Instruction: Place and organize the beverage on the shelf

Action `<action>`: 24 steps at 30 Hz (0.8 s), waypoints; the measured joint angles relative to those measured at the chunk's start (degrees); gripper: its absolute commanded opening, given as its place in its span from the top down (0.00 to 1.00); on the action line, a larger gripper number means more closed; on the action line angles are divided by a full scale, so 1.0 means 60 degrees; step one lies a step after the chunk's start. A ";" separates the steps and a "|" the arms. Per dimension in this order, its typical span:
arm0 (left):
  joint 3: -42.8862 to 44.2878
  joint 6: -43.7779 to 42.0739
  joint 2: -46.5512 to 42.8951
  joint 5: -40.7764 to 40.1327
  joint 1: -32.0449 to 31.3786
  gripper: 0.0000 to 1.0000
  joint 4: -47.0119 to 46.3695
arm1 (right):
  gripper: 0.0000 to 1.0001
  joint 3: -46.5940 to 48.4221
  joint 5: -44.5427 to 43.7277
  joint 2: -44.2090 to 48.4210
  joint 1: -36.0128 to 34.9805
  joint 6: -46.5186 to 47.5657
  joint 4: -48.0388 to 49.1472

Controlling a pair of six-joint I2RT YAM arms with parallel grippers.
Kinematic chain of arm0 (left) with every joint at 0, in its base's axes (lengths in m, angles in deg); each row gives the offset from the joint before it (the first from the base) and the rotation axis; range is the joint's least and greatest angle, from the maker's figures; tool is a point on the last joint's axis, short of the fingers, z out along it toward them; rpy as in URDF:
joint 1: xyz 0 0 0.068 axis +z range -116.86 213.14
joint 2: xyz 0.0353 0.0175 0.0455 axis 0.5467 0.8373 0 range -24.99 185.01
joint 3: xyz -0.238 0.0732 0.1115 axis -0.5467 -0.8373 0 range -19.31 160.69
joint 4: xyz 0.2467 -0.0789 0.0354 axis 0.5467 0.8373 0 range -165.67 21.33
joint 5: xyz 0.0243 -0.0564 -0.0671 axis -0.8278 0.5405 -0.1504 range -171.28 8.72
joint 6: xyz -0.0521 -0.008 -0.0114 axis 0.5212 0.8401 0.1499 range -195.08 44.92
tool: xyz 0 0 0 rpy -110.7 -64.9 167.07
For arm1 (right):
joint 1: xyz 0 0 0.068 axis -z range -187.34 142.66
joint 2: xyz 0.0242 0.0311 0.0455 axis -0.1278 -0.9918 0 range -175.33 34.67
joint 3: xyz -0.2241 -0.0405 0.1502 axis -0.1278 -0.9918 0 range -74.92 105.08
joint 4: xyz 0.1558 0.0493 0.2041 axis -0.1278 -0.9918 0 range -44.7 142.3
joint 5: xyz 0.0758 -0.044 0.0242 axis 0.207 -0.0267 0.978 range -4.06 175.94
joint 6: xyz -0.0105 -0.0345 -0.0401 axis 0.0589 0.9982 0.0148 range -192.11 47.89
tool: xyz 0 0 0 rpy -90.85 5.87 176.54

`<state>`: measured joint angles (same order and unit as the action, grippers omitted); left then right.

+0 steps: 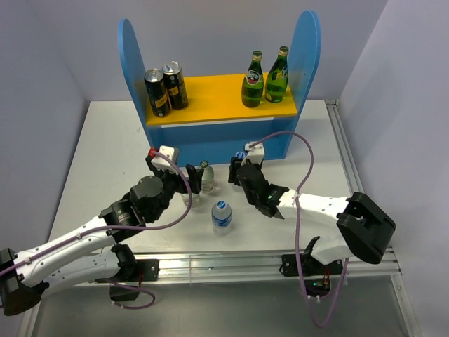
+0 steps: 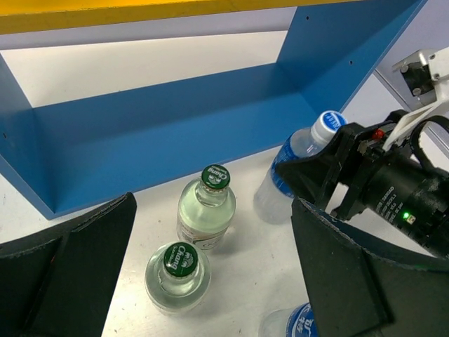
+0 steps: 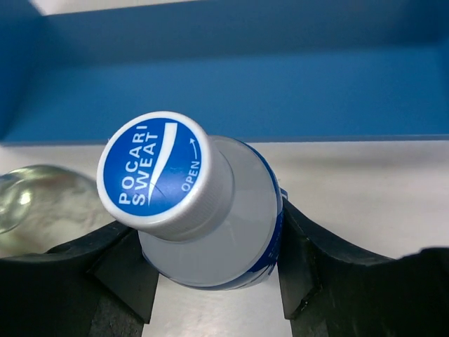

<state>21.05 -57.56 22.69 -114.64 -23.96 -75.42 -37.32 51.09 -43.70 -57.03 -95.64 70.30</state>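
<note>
- Now the right claw (image 3: pixel 210 277) is clamped on the blue-capped bottle (image 3: pixel 203 210), gripping both sides.
- Left claw (image 2: pixel 214 203) gapes wide, holding nothing, near a green-capped bottle (image 2: pixel 177 277).

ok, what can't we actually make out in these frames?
Top view: Pocari Sweat bottle mostly hidden by the right gripper.
Left wrist: second blue-capped bottle cut off by bottom edge.
Right wrist: clear bottle blurred, cut off by left edge.
Top view: labels on the cans too small to read.
</note>
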 measured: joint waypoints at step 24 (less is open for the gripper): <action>-0.0306 -0.0015 0.0069 -0.0036 0.0000 0.01 -0.0415 | 1.00 0.0933 -0.1107 -0.1300 0.3293 0.0790 0.0637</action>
<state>19.22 -57.65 23.11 -114.86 -23.96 -77.91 -31.72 44.45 -51.50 -37.28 -90.89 74.13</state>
